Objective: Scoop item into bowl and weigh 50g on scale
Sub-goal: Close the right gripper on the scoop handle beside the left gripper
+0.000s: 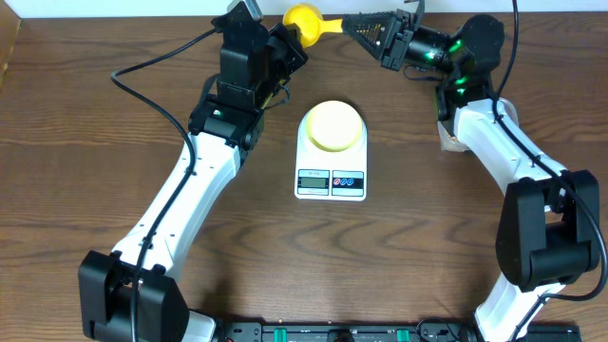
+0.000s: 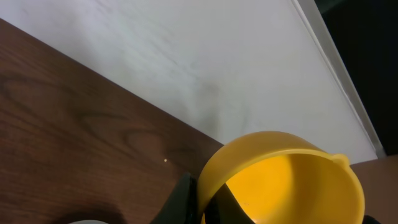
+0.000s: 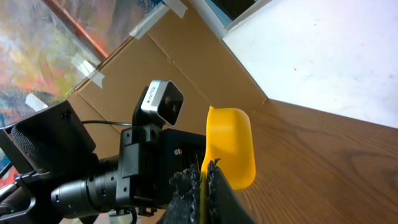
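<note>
Closest to the left wrist lens: the left gripper, its dark fingers pinched on either side of the rim of the yellow scoop, with the cup's smooth yellow inside turned toward the camera. From overhead, the bowl sat upright on the far part of the scale, covering most of the platform. The scale's display and two coloured buttons lay at the end nearer the arm bases; the reading was too small to make out. The scale rested mid-table, between the two arms and apart from both. Beyond it, at the far edge of the table, the scoop hung between the two claws, cup toward the left arm and handle running off toward the right arm. The right gripper was closed tight on the thin handle, edge-on in its own wrist view, with the cup standing just past the fingertips. That view also showed the left arm's camera housing just behind the cup, and taped cardboard further back. A white board stood along the table's far edge. Black cables trailed from the left arm across the wood.
</note>
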You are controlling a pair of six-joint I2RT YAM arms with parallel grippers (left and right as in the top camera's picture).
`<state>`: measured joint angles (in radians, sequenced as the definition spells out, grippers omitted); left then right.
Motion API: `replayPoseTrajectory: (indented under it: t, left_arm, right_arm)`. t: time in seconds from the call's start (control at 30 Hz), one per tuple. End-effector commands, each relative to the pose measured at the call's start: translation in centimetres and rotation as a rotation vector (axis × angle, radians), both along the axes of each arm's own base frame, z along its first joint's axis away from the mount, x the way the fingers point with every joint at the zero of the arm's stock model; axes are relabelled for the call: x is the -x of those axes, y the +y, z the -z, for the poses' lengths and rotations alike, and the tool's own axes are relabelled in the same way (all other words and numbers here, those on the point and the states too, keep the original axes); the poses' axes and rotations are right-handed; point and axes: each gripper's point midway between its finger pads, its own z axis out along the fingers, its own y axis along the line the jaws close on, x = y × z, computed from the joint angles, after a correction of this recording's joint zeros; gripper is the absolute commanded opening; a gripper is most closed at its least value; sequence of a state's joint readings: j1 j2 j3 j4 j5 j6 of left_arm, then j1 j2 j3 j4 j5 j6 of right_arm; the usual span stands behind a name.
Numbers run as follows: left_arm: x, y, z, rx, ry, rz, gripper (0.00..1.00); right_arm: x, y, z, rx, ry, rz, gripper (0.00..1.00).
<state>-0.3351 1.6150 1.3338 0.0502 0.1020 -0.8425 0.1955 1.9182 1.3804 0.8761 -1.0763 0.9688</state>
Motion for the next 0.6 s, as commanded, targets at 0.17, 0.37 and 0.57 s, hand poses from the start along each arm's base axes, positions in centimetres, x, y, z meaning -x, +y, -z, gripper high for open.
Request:
replayPoseTrajectory:
  t: [0.17, 0.37, 0.57]
  left_arm:
    - [-0.22, 0.35, 0.42, -0.001, 0.011, -0.021, 0.13]
    - [-0.22, 0.34, 0.43, -0.001, 0.011, -0.021, 0.78]
    - [-0.23, 0.38, 0.43, -0.001, 0.011, -0.022, 0.79]
  right_arm:
    - [0.03, -0.08, -0.79, -0.005, -0.021, 0.001, 0.01]
    - [0.02, -0.08, -0.77, 0.001, -0.039, 0.005, 0.01]
    - [-0.24, -0.54, -0.75, 0.010, -0.070, 0.021, 0.01]
